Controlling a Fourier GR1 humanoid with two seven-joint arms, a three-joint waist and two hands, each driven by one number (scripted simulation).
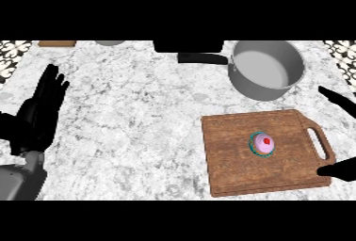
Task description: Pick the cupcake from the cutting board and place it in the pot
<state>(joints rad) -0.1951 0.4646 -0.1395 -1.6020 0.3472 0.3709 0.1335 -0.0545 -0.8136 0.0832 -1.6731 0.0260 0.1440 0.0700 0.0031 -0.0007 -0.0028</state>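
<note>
- Cupcake, pink-frosted in a teal wrapper (262, 143), sits on the brown wooden cutting board (236, 164), just left of the right hand (338, 169), whose fingers I cannot tell.
- Grey metal pot (268, 70) stands beyond the board.
- Left hand (38, 115) rests open, fingers up, well apart at the far left.

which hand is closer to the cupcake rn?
Right. The right hand sits at the cutting board's handle edge, just right of the cupcake; the left hand rests far across the counter.

Pink-frosted cupcake (262, 143) with red top, brown wooden cutting board (236, 160), grey pot (268, 70), speckled white-grey counter (132, 117).
</note>
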